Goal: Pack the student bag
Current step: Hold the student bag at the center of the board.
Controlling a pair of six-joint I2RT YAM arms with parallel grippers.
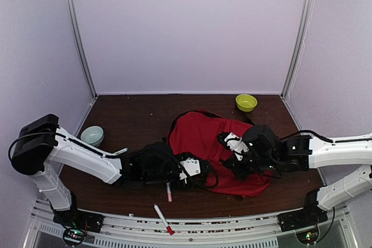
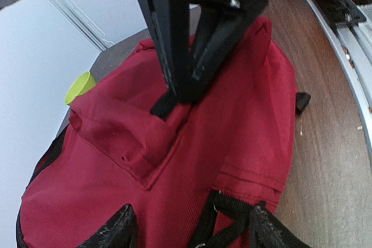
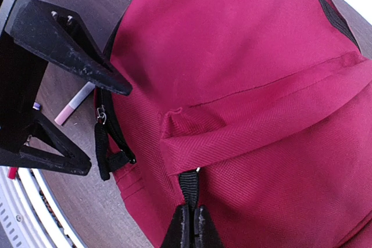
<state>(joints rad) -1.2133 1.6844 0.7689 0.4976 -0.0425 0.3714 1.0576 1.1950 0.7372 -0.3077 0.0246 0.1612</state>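
Both at the red backpack [image 3: 250,56]: my right end effector [image 3: 190,227] pinches its black zipper pull [image 3: 188,185], my left end effector [image 2: 195,230] spread alongside.

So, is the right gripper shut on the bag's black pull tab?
Yes, the right gripper is closed on the black pull tab of the student bag.
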